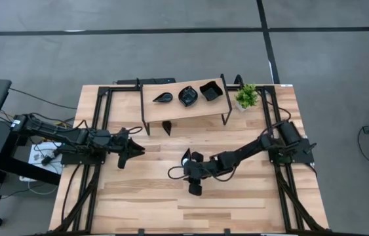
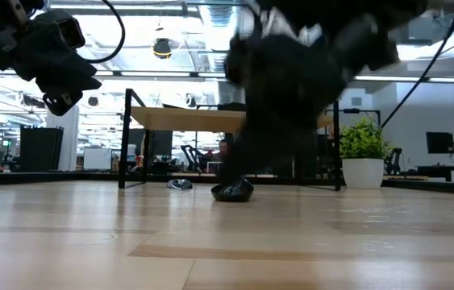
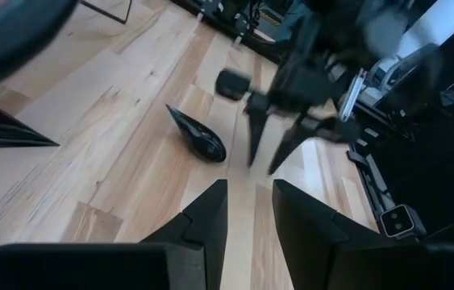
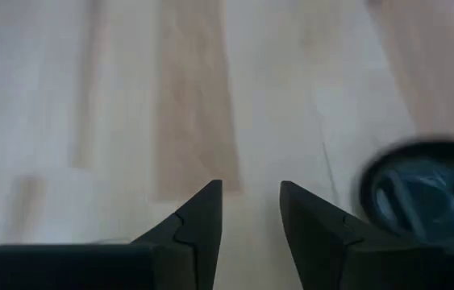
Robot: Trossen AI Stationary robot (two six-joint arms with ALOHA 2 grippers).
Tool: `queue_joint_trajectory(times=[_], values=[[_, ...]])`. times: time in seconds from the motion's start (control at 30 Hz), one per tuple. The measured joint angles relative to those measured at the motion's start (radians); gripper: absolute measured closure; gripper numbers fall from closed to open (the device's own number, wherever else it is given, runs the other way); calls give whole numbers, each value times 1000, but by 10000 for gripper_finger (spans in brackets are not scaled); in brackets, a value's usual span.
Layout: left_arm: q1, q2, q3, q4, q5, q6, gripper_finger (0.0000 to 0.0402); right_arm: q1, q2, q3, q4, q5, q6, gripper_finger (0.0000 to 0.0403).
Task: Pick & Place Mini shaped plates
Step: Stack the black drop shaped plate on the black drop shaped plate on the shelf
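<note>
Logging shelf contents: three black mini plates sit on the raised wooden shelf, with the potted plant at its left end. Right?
Not quite. The high view shows the three black mini plates on the raised wooden shelf, but the potted plant stands at its right end, on the table.

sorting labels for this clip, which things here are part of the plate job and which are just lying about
Part of the job:
- three black mini plates on the shelf: leaf-shaped plate, round plate, square plate
- teardrop plate on the table
- plate under the shelf

Lying about:
- potted plant
</note>
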Motion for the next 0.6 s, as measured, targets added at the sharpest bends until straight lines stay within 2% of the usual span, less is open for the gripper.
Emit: queue_joint_trajectory(times=[0.13,0.33,0.6], values=[[-1,6,0,10,0,0,300,29,90,39,60,30,6,280],[-1,13,0,13,0,0,300,53,179,126,71,143,-38,280],[-1,14,0,16,0,0,300,25,179,133,55,212,-18,281]])
